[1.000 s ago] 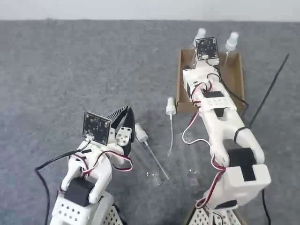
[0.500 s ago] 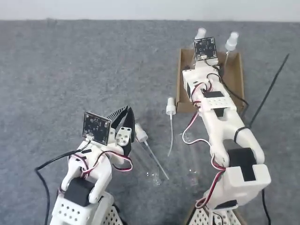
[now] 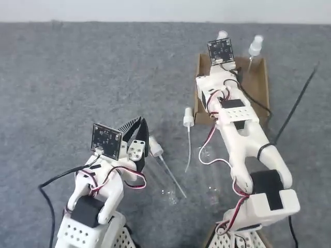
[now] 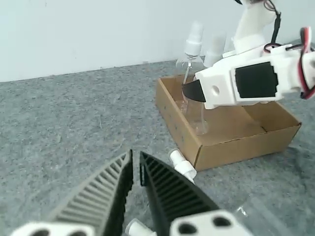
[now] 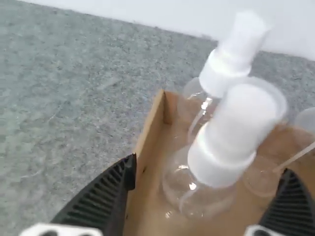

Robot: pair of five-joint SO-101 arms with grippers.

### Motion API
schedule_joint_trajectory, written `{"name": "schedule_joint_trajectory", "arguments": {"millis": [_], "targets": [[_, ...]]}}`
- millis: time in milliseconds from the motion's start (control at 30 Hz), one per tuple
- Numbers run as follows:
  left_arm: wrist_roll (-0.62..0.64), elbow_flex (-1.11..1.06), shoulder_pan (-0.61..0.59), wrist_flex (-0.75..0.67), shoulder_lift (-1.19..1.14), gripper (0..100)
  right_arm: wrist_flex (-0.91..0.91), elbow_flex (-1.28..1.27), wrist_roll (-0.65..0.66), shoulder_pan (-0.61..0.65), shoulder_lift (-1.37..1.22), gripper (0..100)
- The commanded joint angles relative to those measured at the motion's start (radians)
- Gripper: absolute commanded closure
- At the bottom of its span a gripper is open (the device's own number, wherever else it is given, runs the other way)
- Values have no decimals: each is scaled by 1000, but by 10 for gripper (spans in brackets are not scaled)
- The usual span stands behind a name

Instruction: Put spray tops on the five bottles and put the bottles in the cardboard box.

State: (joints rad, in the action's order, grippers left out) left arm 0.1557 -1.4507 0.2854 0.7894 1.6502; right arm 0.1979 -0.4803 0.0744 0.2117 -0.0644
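Now: clear plastic bottle with white spray top (image 5: 231, 132) upright inside brown cardboard box (image 5: 150, 128), between wide-apart jaws of right gripper (image 5: 204, 182). Left gripper (image 4: 135, 160) jaws together, empty. Bottle likely light, slick, tippy; grip mid-body.

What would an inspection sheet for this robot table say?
Surface: grey carpet-like mat, no stains seen.
Job's things: brown cardboard box holds upright clear plastic bottles with white spray tops; two loose white spray tops and clear uncapped bottles lie on the mat between the arms.
Clutter: nothing seen.
Grippers: left gripper shut, empty; right gripper open, either side of a capped bottle in the box.
Cables: thin black cable beside the box; red and white wires along the arms.
Surroundings: white wall behind.
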Motion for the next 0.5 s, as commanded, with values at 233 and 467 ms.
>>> {"name": "schedule_joint_trajectory", "arguments": {"millis": [233,467], "targets": [[-5,10,-8,-35,18,985,240,172,12,7,222,633],[-5,10,-8,-35,18,985,595,193,15,87,472,636]]}}
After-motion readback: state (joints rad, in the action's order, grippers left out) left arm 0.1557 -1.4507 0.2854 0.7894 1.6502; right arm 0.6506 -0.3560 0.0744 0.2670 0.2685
